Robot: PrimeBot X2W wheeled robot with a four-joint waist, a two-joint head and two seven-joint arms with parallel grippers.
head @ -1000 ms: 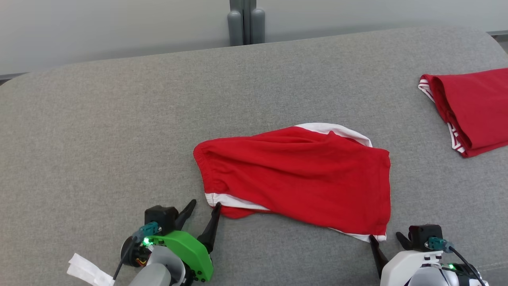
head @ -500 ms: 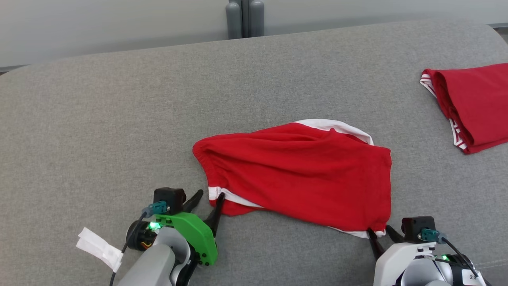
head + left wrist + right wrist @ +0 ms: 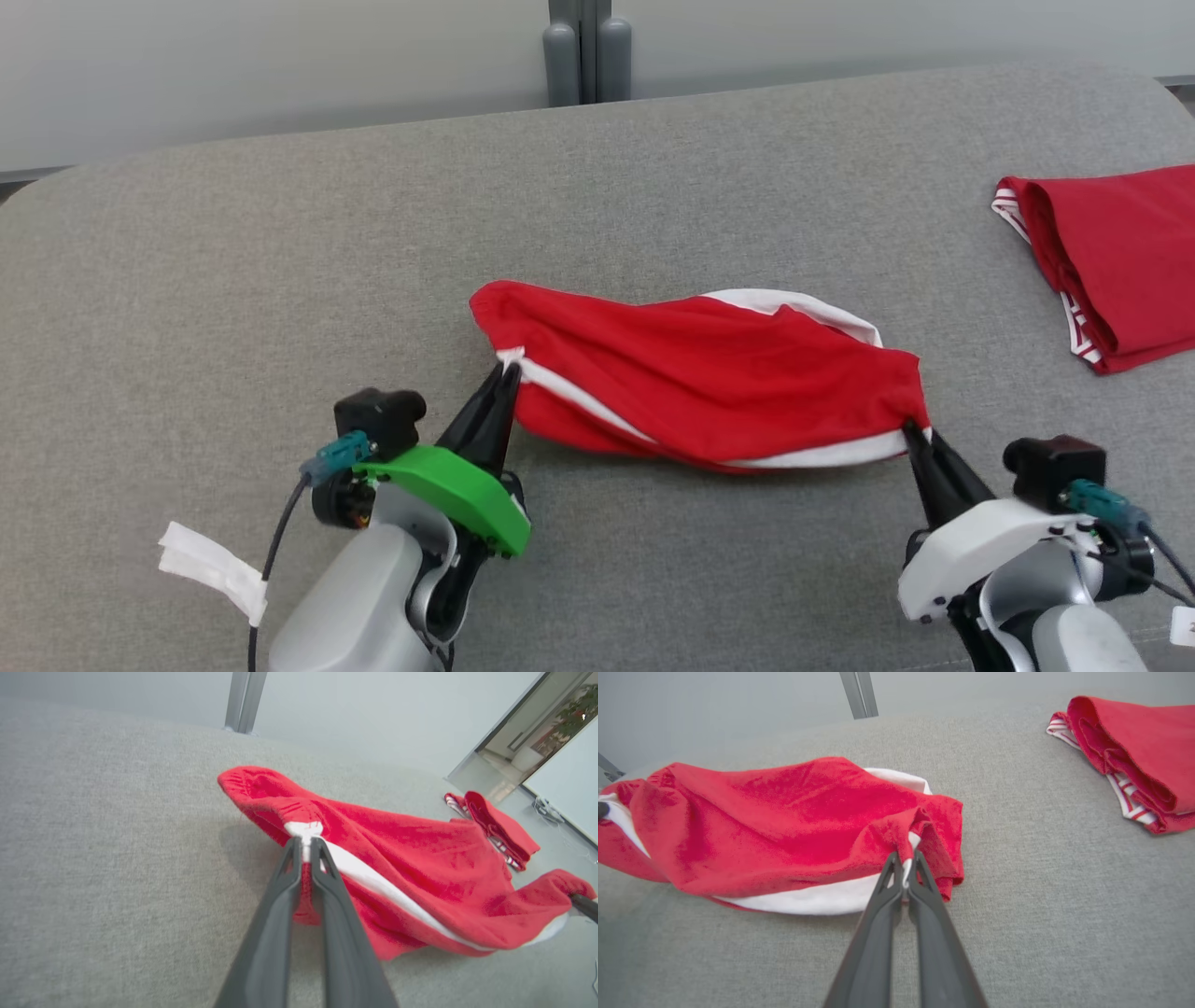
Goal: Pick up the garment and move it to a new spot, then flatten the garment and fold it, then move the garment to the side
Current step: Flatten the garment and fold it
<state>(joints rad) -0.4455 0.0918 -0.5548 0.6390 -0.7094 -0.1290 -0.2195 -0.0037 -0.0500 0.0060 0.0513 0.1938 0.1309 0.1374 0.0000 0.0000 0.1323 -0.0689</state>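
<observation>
Closest to me, the left gripper (image 3: 505, 373), the one under the green cover, comes in from about seven o'clock. Its two dark fingers are pinched tight on the white-trimmed corner at the nine o'clock end of the garment (image 3: 709, 383). From about five o'clock, the right gripper (image 3: 908, 429) is likewise clamped on the opposite near corner, a bit of white hem bunched between its tips. Taking both ends of the same edge looks deliberate: the cloth hangs as one span between the arms instead of balling up, so it can be carried and laid down fairly flat. The red shorts sit at the middle of the grey padded surface (image 3: 233, 280). The near hem looks raised and pulled into a shallow sag, with a shadow under it, while the far side seems to rest on the padding. Out at two o'clock, well apart, lies a second red garment (image 3: 1120, 261), folded, which I'd guess marks where finished pieces go. At twelve o'clock, past the far edge, a grey post (image 3: 586, 51) stands against the wall.
</observation>
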